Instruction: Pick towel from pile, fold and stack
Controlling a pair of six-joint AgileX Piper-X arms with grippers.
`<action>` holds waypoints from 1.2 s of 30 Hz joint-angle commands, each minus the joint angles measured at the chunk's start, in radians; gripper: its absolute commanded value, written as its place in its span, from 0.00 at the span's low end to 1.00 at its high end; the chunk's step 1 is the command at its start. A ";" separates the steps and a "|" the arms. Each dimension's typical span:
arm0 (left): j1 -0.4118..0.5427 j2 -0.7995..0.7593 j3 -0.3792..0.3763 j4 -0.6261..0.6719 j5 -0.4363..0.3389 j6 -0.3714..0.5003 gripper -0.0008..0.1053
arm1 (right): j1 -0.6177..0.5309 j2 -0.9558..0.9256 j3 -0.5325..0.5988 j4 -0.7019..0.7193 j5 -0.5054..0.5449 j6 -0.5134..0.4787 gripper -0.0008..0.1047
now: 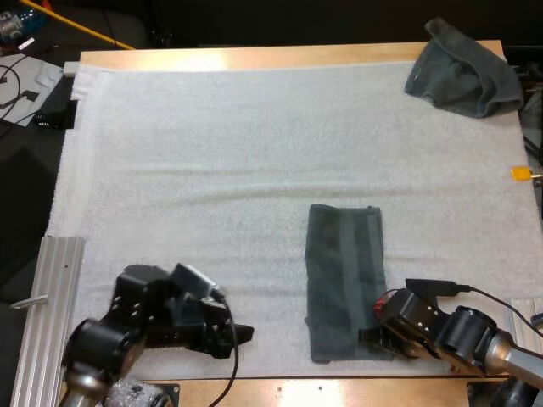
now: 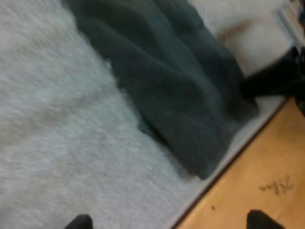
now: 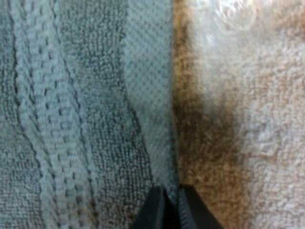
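A dark grey-green towel [image 1: 344,284] lies folded into a long strip on the white mat [image 1: 212,170], its near end close to the mat's front edge. My right gripper [image 1: 369,337] sits at that strip's near right corner. Its fingers [image 3: 155,212] are pressed together on the towel's hemmed edge [image 3: 152,119], so my right gripper [image 3: 172,212] is shut on it. My left gripper [image 1: 242,333] hovers above the mat left of the strip. It stands open [image 2: 169,222], its fingertips [image 2: 78,222] far apart, facing the towel [image 2: 181,95]. A crumpled towel [image 1: 462,72] lies at the far right corner.
An aluminium rail [image 1: 47,314] runs along the mat's near left side. The bare wooden table edge [image 2: 257,181] lies just beyond the towel's near end. The right arm's dark gripper [image 2: 281,78] shows at the towel's near right corner.
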 commanded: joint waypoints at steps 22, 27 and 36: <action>-0.351 0.590 0.000 -0.466 0.001 -0.270 0.60 | -0.028 0.008 -0.005 -0.023 0.004 0.008 0.01; -0.351 0.687 0.000 -0.528 0.022 -0.281 0.60 | -0.026 0.006 -0.006 -0.022 0.005 0.010 0.01; -0.457 0.705 -0.001 -0.561 0.006 -0.320 0.59 | -0.027 0.011 -0.003 -0.030 0.005 0.002 0.01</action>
